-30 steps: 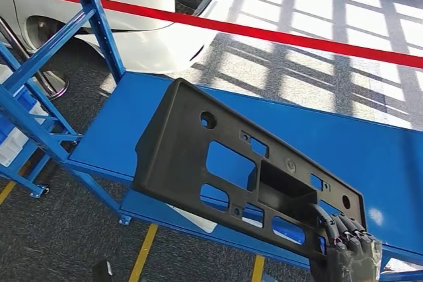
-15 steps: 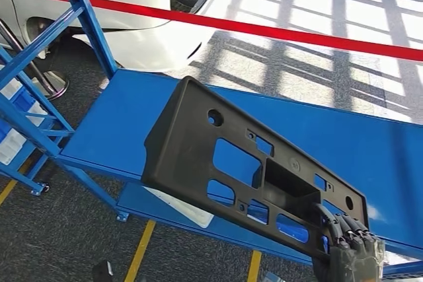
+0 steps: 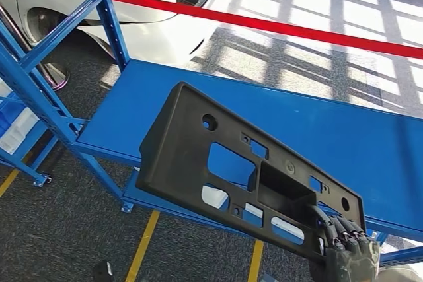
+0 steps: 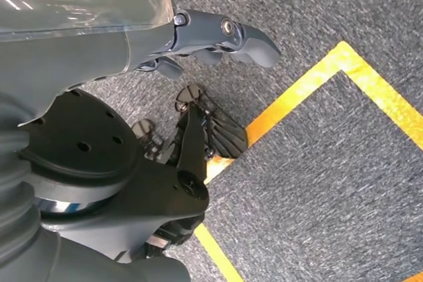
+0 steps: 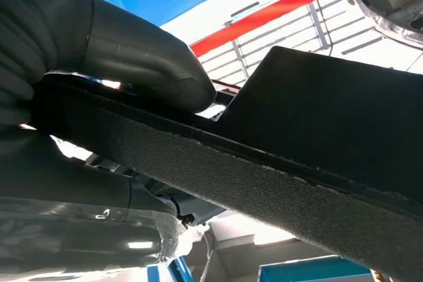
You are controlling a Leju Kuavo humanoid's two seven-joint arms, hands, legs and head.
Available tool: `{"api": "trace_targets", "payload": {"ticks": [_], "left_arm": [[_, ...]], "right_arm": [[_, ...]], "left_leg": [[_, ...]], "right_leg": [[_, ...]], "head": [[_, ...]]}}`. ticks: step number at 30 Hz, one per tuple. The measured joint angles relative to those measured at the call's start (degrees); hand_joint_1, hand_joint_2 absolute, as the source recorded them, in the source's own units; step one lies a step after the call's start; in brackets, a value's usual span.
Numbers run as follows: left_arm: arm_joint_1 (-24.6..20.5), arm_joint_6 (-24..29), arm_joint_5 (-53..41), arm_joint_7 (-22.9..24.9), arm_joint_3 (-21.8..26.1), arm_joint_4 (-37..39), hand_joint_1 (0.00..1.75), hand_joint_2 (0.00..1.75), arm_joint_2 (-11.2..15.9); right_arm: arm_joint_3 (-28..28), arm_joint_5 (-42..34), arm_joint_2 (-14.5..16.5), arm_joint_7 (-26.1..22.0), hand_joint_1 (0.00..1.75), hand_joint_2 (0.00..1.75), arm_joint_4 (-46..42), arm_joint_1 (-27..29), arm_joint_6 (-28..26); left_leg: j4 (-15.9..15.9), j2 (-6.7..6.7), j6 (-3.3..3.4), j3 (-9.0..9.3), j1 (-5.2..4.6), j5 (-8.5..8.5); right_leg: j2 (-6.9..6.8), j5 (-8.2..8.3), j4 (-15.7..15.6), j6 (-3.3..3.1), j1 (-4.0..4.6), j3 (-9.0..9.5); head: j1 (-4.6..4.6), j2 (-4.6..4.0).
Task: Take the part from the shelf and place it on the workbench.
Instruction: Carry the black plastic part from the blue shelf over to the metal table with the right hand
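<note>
The robot's right hand (image 3: pixel 346 252), low at the near right of the head view, has its dark fingers (image 3: pixel 344 228) closed over the near right end of a long black plastic part (image 3: pixel 199 156). In the right wrist view the thick grey thumb (image 5: pixel 149 57) presses on one face of the part's edge (image 5: pixel 279 183) with the rest of the hand on the other face, so the part is clamped. The part is held in the air, slanting up and away to the left, over the near edge of a blue shelf board (image 3: pixel 349 143). It has several rectangular cut-outs and a round hole. The left hand (image 4: pixel 219 37) hangs above grey carpet (image 4: pixel 324 189) marked with yellow tape (image 4: pixel 309 90), fingers loosely extended, holding nothing. Blue shelf uprights (image 3: pixel 107 14) stand at the far left. Beyond the shelf run a red barrier tape (image 3: pixel 279 24) and a white car body (image 3: pixel 149 24).
</note>
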Motion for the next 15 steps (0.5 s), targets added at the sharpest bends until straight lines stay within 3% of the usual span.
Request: {"api": "trace_targets", "payload": {"ticks": [2, 4, 6, 8, 10, 11, 12, 13, 15], "left_arm": [[-0.02, 0.0, -0.01, 0.0, -0.01, 0.0, 0.0, 1.75, -0.09], [-0.03, 0.0, -0.01, 0.0, -0.01, 0.0, 0.0, 1.75, -0.13], [-0.03, 0.02, -0.01, -0.02, 0.0, 0.0, 0.0, 1.75, -0.09], [-0.04, 0.04, -0.01, -0.03, 0.01, 0.0, 0.0, 1.75, -0.04], [-0.03, 0.04, -0.02, -0.01, 0.01, 0.0, 0.0, 1.75, 0.01], [-0.03, 0.04, -0.02, 0.01, 0.01, 0.0, 0.0, 1.75, 0.02], [-0.03, 0.04, -0.02, 0.01, 0.01, 0.0, 0.0, 1.75, 0.04], [-0.04, 0.04, -0.02, 0.02, 0.01, 0.0, 0.0, 1.75, 0.05], [-0.06, 0.04, -0.02, 0.02, 0.01, 0.0, 0.0, 1.75, 0.07]], "right_arm": [[-0.01, 0.01, 0.0, 0.04, 1.75, 1.75, -0.02, -0.1, 0.0], [-0.04, 0.01, 0.0, 0.06, 1.75, 1.75, -0.05, -0.02, 0.0], [-0.07, 0.01, 0.02, 0.09, 1.75, 1.75, -0.04, -0.03, 0.0], [-0.08, 0.04, 0.09, 0.11, 1.75, 1.75, 0.03, -0.14, -0.01], [-0.09, 0.07, 0.18, 0.12, 1.75, 1.75, 0.17, -0.13, -0.02], [-0.1, 0.08, 0.21, 0.13, 1.75, 1.75, 0.24, -0.11, -0.02], [-0.11, 0.08, 0.22, 0.13, 1.75, 1.75, 0.3, -0.11, -0.02], [-0.13, 0.09, 0.23, 0.13, 1.75, 1.75, 0.32, -0.12, -0.02], [-0.14, 0.1, 0.24, 0.13, 1.75, 1.75, 0.36, -0.11, -0.02]], "left_leg": [[0.01, -0.01, -0.48, -0.34, -0.01, 0.5], [-0.05, 0.0, -1.2, -0.65, 0.21, 1.14], [0.46, -0.16, -1.81, -1.06, 0.35, 0.43], [4.31, -0.34, -2.3, -2.46, 0.41, -3.53], [11.39, -0.35, -2.79, -4.47, 0.58, -8.25], [14.27, -0.35, -3.02, -5.0, 0.71, -9.35], [15.4, -0.35, -3.22, -4.76, 0.84, -9.19], [14.41, -0.34, -3.41, -3.54, 1.02, -7.98], [7.42, -0.32, -3.84, 1.1, 1.41, -5.07]], "right_leg": [[0.12, 1.17, -6.6, -0.87, 0.42, 3.74], [0.15, 1.54, -8.04, -1.43, 0.79, 4.13], [-0.12, 2.48, -8.56, -2.13, 0.61, 3.72], [-0.49, 3.48, -8.93, -2.74, 0.27, 2.9], [-0.69, 4.17, -8.61, -2.94, 0.3, 1.68], [-0.77, 4.46, -8.36, -2.89, 0.29, 1.02], [-0.84, 4.71, -8.0, -2.79, 0.24, 0.31], [-0.87, 4.89, -7.5, -2.66, 0.14, -0.41], [-0.85, 5.01, -6.15, -2.28, -0.08, -1.89]], "head": [[-0.05, 0.0], [-0.06, 0.0], [-0.06, 0.0], [-0.17, 0.0], [-0.26, 0.0], [-0.27, 0.0], [-0.27, 0.0], [-0.27, 0.0], [-0.28, 0.0]]}}
